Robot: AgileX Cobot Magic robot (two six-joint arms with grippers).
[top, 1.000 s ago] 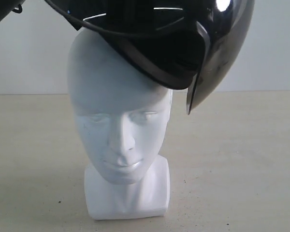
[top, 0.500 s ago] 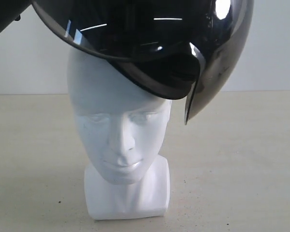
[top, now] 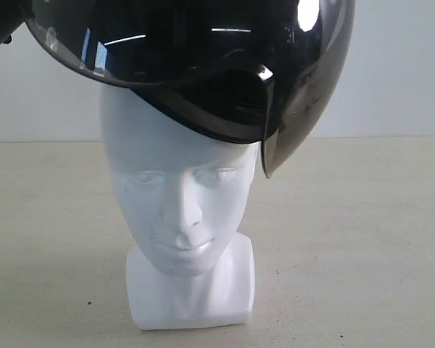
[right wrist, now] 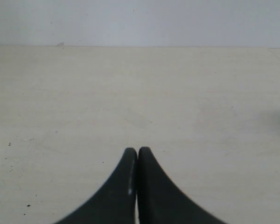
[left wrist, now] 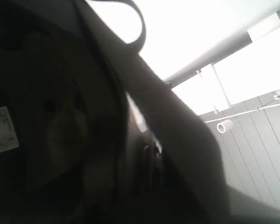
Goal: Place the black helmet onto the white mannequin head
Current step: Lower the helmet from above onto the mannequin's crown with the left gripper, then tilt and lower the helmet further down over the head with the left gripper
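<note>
Black helmet [top: 203, 65] has slid left since a half-second ago and now sits tilted over the crown of the white mannequin head [top: 180, 196], its visor [top: 304, 101] hanging off one side: better centred, but not yet seated. The right gripper [right wrist: 138, 154] hovers over the table [right wrist: 200, 93], fingers pressed together and holding nothing. The left gripper's fingers can't be told, as padded lining [left wrist: 46, 116] fills its view.

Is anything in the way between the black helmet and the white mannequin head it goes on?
Nothing visible stands between them. The black helmet hangs tilted directly over the white mannequin head, its rim overlapping the crown, with no other object there.
</note>
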